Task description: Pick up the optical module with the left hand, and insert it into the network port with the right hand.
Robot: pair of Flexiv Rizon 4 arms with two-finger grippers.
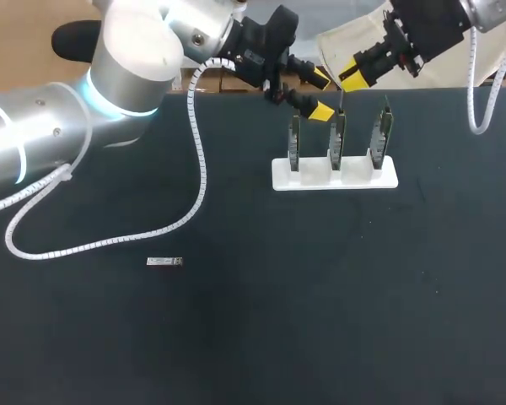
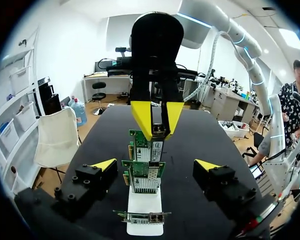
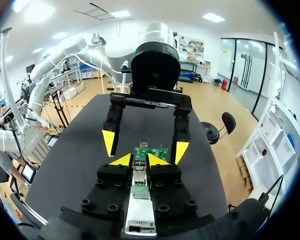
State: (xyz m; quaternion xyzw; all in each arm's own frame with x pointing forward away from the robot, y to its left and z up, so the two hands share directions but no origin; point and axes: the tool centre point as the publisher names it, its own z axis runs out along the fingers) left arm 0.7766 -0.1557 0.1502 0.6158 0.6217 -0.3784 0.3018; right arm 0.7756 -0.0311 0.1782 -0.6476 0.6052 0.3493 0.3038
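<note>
**Head view.** On the black table (image 1: 320,295) a white plastic stand (image 1: 335,175) carries three upright green circuit cards (image 1: 338,139) in a row. The left gripper (image 1: 320,95) sits just behind the stand's left end, fingers spread wide with nothing in them. The right gripper (image 1: 352,78) comes in from the upper right, tips close together above the cards. A small flat silver piece (image 1: 164,261) lies on the table well apart from the stand.

**Left wrist view.** The left gripper (image 2: 156,166) is wide open, with one finger on either side of the card row and touching none. Ahead, the right gripper (image 2: 157,117) pinches a small silver rectangular optical module (image 2: 160,131). The module's lower end is at a card's top edge; I cannot tell which card.

**Right wrist view.** The right gripper (image 3: 140,160) is narrow, with its fingers on both sides of the module (image 3: 139,172) and the cards directly ahead. The left gripper (image 3: 144,146) is beyond, fingers wide.
</note>
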